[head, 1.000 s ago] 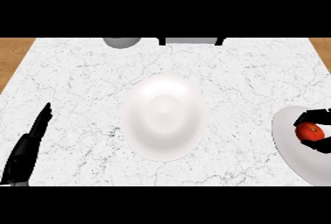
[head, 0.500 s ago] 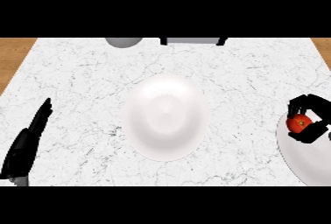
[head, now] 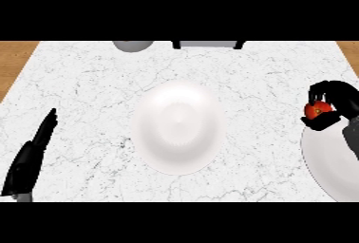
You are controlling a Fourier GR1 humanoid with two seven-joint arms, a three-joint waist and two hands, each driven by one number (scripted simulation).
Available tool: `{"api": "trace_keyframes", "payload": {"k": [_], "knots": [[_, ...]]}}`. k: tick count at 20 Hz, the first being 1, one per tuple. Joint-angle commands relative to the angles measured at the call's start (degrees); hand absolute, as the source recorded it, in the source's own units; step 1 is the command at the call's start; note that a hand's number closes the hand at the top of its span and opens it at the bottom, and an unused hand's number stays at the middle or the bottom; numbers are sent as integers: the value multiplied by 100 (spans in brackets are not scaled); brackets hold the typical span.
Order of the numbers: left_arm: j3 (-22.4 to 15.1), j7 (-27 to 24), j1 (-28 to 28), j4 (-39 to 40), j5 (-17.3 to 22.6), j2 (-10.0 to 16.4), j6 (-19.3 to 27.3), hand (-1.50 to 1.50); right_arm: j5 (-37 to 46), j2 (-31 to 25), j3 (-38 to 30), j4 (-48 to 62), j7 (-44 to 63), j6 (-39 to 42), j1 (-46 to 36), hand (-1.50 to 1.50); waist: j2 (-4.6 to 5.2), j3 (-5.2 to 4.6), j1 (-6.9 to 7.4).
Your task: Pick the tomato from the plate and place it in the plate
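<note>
A red tomato [head: 317,109] sits inside the curled fingers of my right hand [head: 336,102], held above the counter near the right edge, just beyond the far rim of a white plate [head: 329,163] at the lower right. A second white plate [head: 179,126] lies in the middle of the marble counter, to the left of the hand and apart from it. My left hand [head: 32,159] rests at the lower left with its fingers straight, holding nothing.
A grey round object [head: 133,45] and a dark-framed object [head: 208,44] stand at the counter's far edge. Wooden floor [head: 13,59] shows beyond the counter's left and right sides.
My right hand has risen off the right-hand plate with the tomato and moved toward the far side. The left hand has barely shifted.
</note>
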Motion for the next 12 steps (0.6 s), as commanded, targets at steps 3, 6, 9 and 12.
{"api": "trace_keyframes", "payload": {"k": [3, 6, 9, 12], "knots": [[5, 117, 67, -120, -74, -89, 83, 0, -70, 21, -241, -1129, 37, -813, 275, 150, -40, -4, -119], [255, -26, 126, -39, 77, 104, -31, 0, -488, 3, -459, -1943, -158, -645, 185, 150, -69, -10, -171], [270, -190, 131, 172, 45, 86, -24, 0, -994, 79, -520, -2822, -371, -160, 192, 150, -77, -15, -239], [120, 48, 152, -40, 2, -56, -12, 0, -1288, 162, -367, -3820, -215, 355, 509, 150, -71, -9, -208]]}}
